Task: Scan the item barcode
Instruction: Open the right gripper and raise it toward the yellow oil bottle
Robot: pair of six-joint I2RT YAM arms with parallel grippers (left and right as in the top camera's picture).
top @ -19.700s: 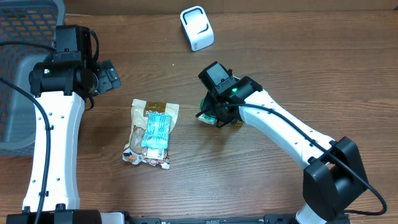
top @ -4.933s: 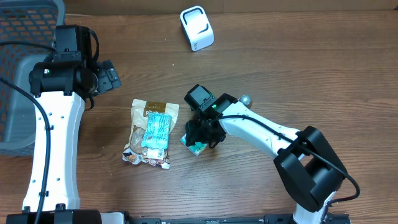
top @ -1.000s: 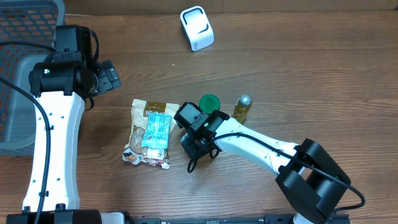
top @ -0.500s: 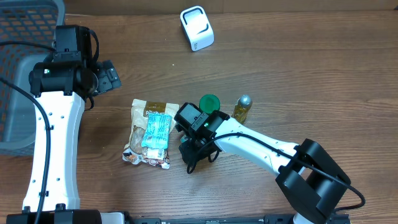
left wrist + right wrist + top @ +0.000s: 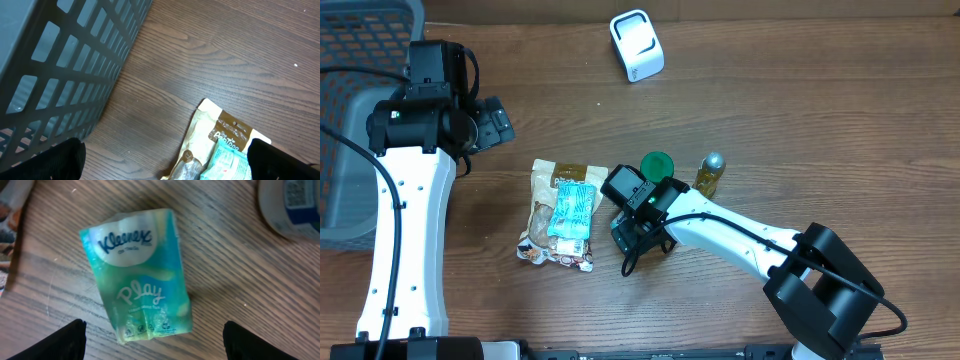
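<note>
A teal Kleenex tissue pack (image 5: 142, 277) lies flat on the wooden table, label side up. My right gripper (image 5: 157, 342) is open right above it, with one finger on each side and neither touching the pack. In the overhead view this gripper (image 5: 632, 232) covers most of the pack. The white barcode scanner (image 5: 636, 45) stands at the back of the table, far from both arms. My left gripper (image 5: 165, 162) hangs open and empty over the table, next to the basket.
A beige snack bag (image 5: 563, 212) with a teal packet (image 5: 570, 210) on it lies just left of the right gripper. A green-lidded tub (image 5: 657, 163) and a small bottle (image 5: 709, 173) stand behind it. A grey basket (image 5: 360, 90) fills the far left.
The right jaws have spread wider and let go of the tissue pack, which now rests on the table. The left arm has not moved.
</note>
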